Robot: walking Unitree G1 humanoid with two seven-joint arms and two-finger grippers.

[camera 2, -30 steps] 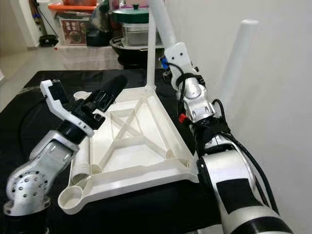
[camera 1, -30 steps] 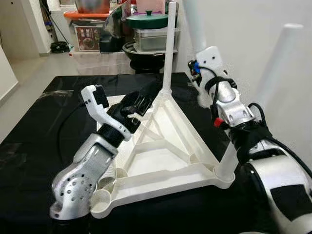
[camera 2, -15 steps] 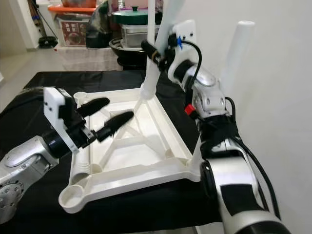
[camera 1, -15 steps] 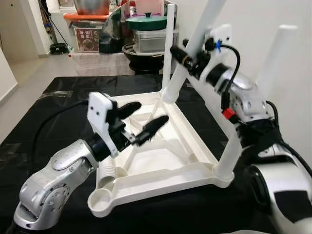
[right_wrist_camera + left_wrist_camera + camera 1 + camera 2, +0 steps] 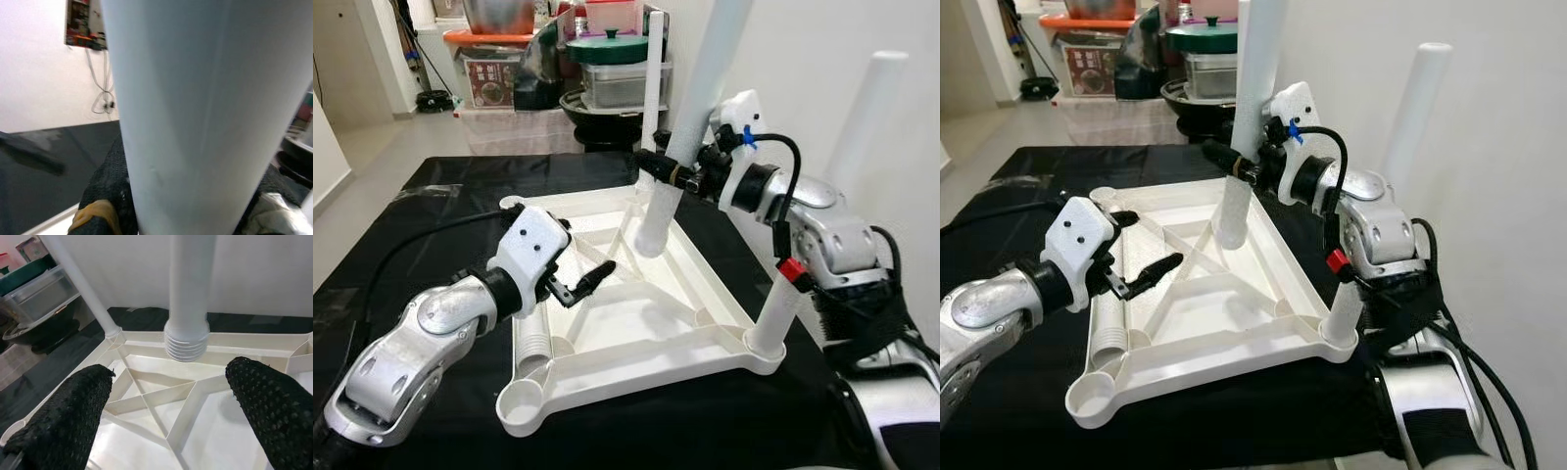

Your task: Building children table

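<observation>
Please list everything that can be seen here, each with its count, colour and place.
table top: 1, white, upside down on the black cloth.
fitted legs: 2, white, upright at the far corner and the near right corner.
loose leg: 1, white, held over the table top, threaded end down.
lying leg: 1, white, along the table top's left edge.
black cloth: 1, under everything.
green lid: 1, on the containers behind.
orange lid: 1, back left.
left gripper: open, over the table top.
right gripper: shut on the loose leg.

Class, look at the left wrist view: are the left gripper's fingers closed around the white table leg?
No. The left gripper is open, its fingers spread apart, and the white table leg hangs beyond them, untouched.
</observation>
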